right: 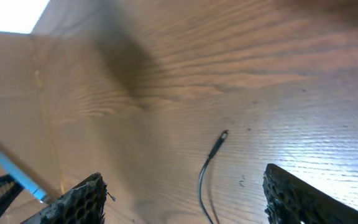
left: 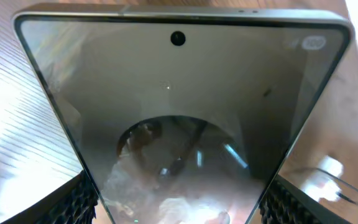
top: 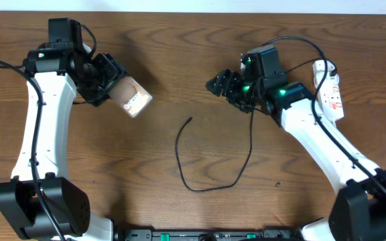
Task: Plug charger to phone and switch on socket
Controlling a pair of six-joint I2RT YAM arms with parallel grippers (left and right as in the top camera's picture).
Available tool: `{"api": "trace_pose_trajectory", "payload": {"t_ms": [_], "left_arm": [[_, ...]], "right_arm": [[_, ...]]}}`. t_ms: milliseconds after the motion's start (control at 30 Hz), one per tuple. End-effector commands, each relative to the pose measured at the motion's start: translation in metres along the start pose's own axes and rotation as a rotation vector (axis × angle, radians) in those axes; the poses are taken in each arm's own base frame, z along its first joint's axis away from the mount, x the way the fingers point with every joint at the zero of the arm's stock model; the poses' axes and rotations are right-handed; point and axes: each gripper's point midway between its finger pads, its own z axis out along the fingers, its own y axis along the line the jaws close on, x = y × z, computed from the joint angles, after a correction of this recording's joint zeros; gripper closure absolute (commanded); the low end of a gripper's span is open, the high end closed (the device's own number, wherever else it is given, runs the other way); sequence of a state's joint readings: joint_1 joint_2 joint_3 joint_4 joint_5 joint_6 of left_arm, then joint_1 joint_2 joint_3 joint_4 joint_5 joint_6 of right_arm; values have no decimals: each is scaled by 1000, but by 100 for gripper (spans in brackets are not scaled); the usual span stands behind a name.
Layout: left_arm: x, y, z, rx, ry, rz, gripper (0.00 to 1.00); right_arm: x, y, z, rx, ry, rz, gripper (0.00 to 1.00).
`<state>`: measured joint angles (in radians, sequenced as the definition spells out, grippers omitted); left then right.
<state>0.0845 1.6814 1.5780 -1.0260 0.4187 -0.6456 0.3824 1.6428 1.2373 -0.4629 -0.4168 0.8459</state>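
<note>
My left gripper (top: 109, 84) is shut on the phone (top: 131, 98) and holds it tilted above the left of the table. In the left wrist view the phone's glossy face (left: 179, 106) fills the frame between my fingers (left: 179, 205). The charger's thin black cable (top: 203, 187) loops across the middle of the table, its connector tip (top: 190, 120) lying free on the wood. My right gripper (top: 221, 86) is open and empty, above and to the right of that tip. The tip also shows in the right wrist view (right: 219, 140), ahead of my open fingers (right: 182, 199). The white socket (top: 330, 90) lies at the far right.
The cable (top: 251, 134) runs up from the loop towards my right arm. A black cable curves beside my right arm. Wooden table (top: 179, 47) all round.
</note>
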Motion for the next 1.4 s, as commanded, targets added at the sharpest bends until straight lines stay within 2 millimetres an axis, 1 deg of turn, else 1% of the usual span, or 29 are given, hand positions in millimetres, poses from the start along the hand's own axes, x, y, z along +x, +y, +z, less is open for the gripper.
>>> {"api": "trace_pose_trajectory", "payload": {"t_ms": [0,133,233,367,500,667,833,933,1133,1233,1367], "left_arm": [[15,-29,-14,150,94,-93,50],[30,-45,-19,229,201,-215,50],[42,-58,-26,299,291,-249,50],[61,-79,-41,411,436,-280,51],[75,-94,-58,499,570,-319,51],[86,-106,-75,558,699,-382,51],[91,-111,-85,575,780,-439,52],[91,-111,-86,572,793,-459,55],[91,-111,-85,563,792,-472,56],[84,-104,-72,509,710,-482,56],[65,-84,-46,388,526,-500,57]], "right_arm": [[2,7,-1,-17,8,-69,22],[2,7,-1,-18,11,-91,22],[2,5,-1,-12,8,-95,21],[-1,3,-2,-3,-2,-99,21],[-5,-2,-3,11,-10,-87,21],[-8,-17,-5,65,-21,-70,21],[-7,-20,-6,78,-14,-80,21],[-7,-20,-6,78,-14,-81,21],[-8,-18,-6,70,-16,-113,21],[-6,-7,-5,14,-2,-198,21],[-1,25,-8,-152,28,-382,21]]}}
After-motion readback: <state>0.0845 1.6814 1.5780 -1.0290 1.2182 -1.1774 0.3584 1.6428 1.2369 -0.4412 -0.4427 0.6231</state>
